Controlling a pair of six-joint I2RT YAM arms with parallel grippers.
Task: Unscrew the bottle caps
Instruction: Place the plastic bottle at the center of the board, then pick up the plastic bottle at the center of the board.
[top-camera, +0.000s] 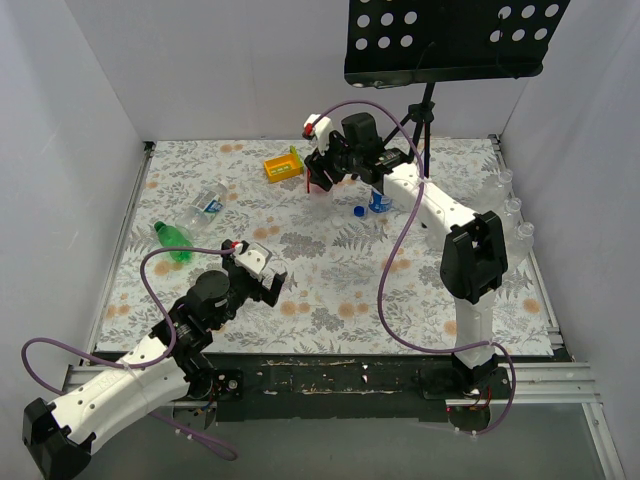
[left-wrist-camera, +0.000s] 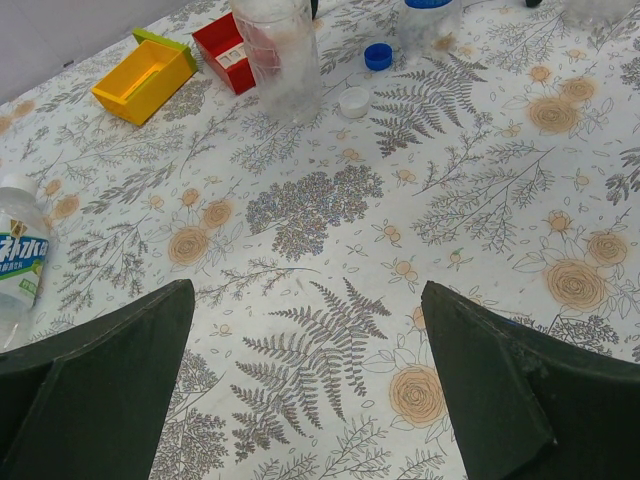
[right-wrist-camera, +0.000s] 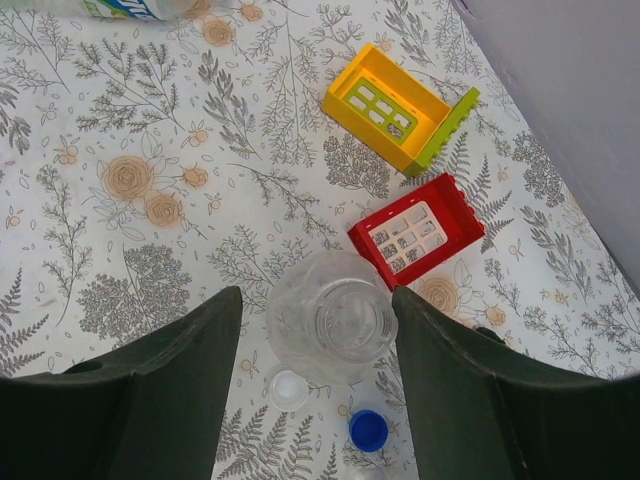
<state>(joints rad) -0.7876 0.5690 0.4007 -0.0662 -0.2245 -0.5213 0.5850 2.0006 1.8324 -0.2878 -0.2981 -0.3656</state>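
Left jaws wide; right jaws parted astride capless bottle (right-wrist-camera: 330, 315); contact unclear.

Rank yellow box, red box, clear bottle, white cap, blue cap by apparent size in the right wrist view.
1. yellow box
2. red box and clear bottle, alike; the bottle stands nearer the camera
3. white cap and blue cap, alike

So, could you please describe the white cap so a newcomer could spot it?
Find the red box on the flowered tablecloth; an uncapped clear bottle stands beside it. Two loose caps lie by that bottle: the white cap is the pale one, closer to it than the blue cap.
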